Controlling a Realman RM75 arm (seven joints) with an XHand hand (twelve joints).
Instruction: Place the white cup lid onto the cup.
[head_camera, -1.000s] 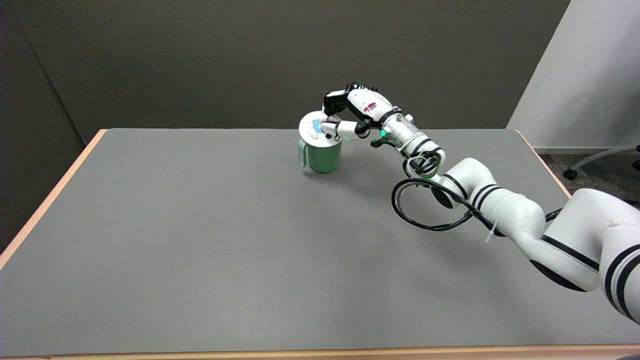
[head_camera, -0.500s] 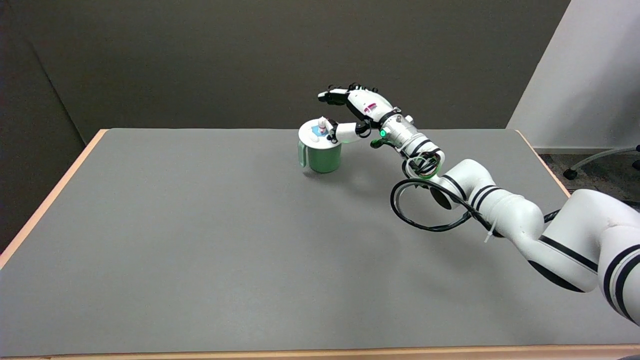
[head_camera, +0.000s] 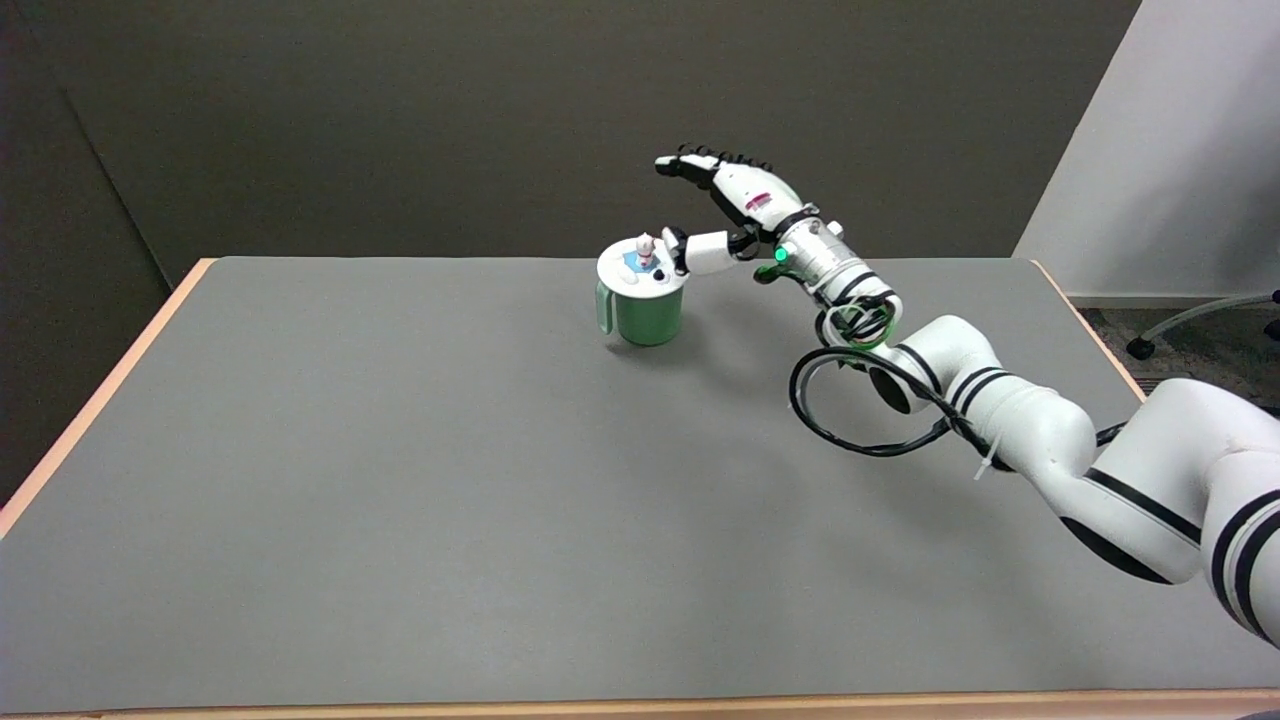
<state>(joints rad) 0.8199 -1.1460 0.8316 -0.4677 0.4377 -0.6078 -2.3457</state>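
Observation:
A green cup (head_camera: 645, 315) with a handle on its left stands on the grey table (head_camera: 400, 480), far from the near edge. The white cup lid (head_camera: 640, 270) lies flat on the cup's rim, with a small figure and a blue patch on its top. My right hand (head_camera: 735, 210) hovers just right of the lid and above it. Its fingers are spread apart and hold nothing. The lowest finger ends close to the lid's right edge, a small gap apart from it.
A black cable (head_camera: 850, 400) loops under the right forearm. The table's wooden edge (head_camera: 100, 390) runs along the left and front. A chair base (head_camera: 1200, 320) stands on the floor at the far right.
The hand let go of the lid, which now lies on the cup. The fingers opened, and the hand rose and drew back to the right.

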